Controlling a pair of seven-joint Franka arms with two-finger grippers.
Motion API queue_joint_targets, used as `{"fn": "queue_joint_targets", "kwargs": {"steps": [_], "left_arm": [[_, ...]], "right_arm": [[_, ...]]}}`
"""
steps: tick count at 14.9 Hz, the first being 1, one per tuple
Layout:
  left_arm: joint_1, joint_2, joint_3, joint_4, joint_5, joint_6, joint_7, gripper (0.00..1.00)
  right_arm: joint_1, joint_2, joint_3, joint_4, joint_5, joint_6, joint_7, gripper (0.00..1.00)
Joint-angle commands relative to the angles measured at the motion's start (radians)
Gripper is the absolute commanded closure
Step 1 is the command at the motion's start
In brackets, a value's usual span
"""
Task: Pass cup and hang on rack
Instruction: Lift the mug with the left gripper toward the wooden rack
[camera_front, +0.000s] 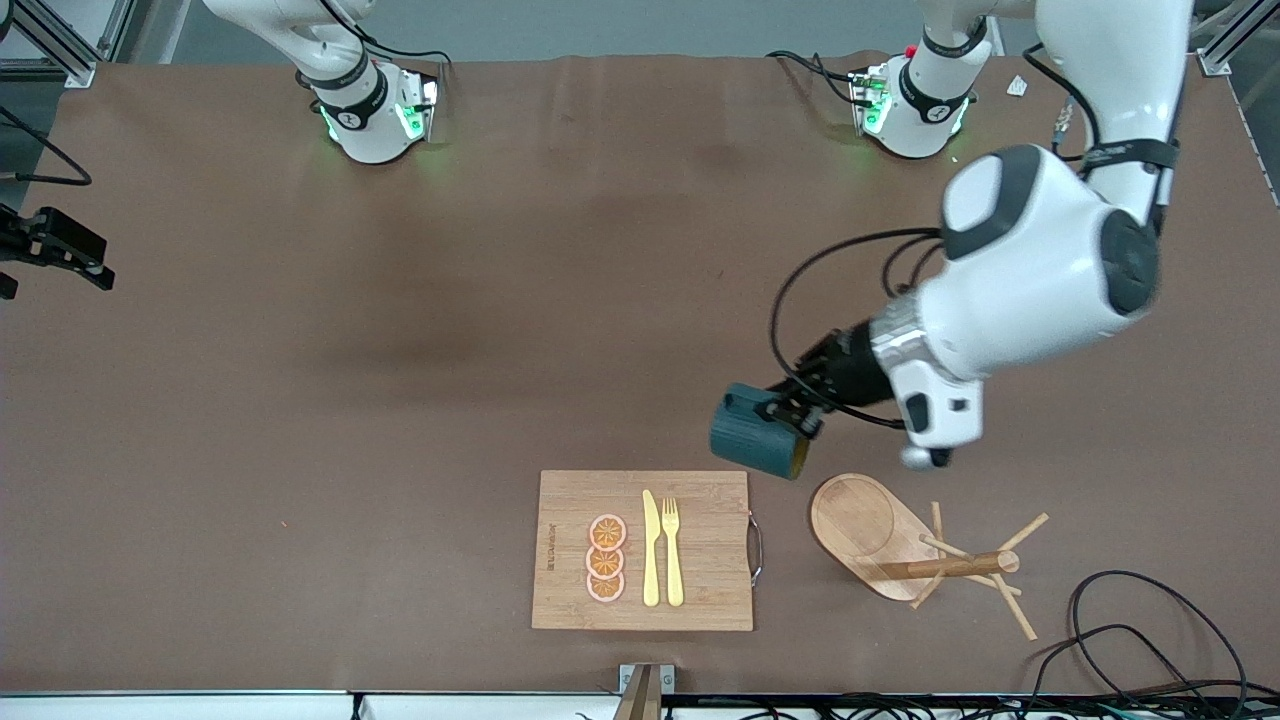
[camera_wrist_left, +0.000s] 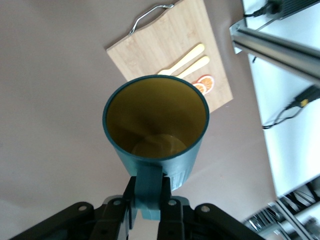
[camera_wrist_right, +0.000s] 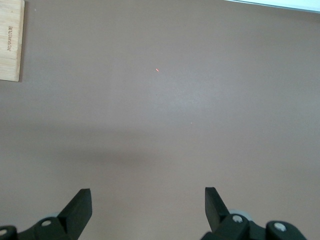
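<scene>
Cup (camera_front: 755, 440) pinched by handle in left tool (camera_front: 795, 410), above table beside rack (camera_front: 905, 540); right tool (camera_wrist_right: 147, 207) spread, waiting.

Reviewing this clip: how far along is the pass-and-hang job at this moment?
Done: the cup is off the table, and the left gripper is shut on its handle, so any pass looks finished. In hand: the cup hangs tilted in the air above the table between the cutting board and the rack. Left: no peg carries the cup yet. The right gripper waits open over bare table.
</scene>
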Motion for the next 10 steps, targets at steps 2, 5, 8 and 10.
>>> {"fn": "queue_joint_targets", "kwargs": {"steps": [2,5,8,10], "left_arm": [[0.084,0.021,-0.005,-0.015,-0.149,0.014,0.088,1.0],[0.153,0.058,-0.005,-0.02,-0.25,0.014,0.171,1.0],[0.185,0.084,-0.005,-0.02,-0.298,0.013,0.209,1.0],[0.205,0.096,-0.005,-0.02,-0.303,0.013,0.229,1.0]], "right_arm": [[-0.014,0.01,0.009,0.022,0.012,-0.016,-0.018,0.0],[-0.014,0.01,0.009,0.022,0.012,-0.014,-0.018,0.0],[-0.014,0.01,0.008,0.022,0.012,-0.016,-0.018,0.0],[-0.014,0.01,0.009,0.022,0.012,-0.016,-0.018,0.0]]}}
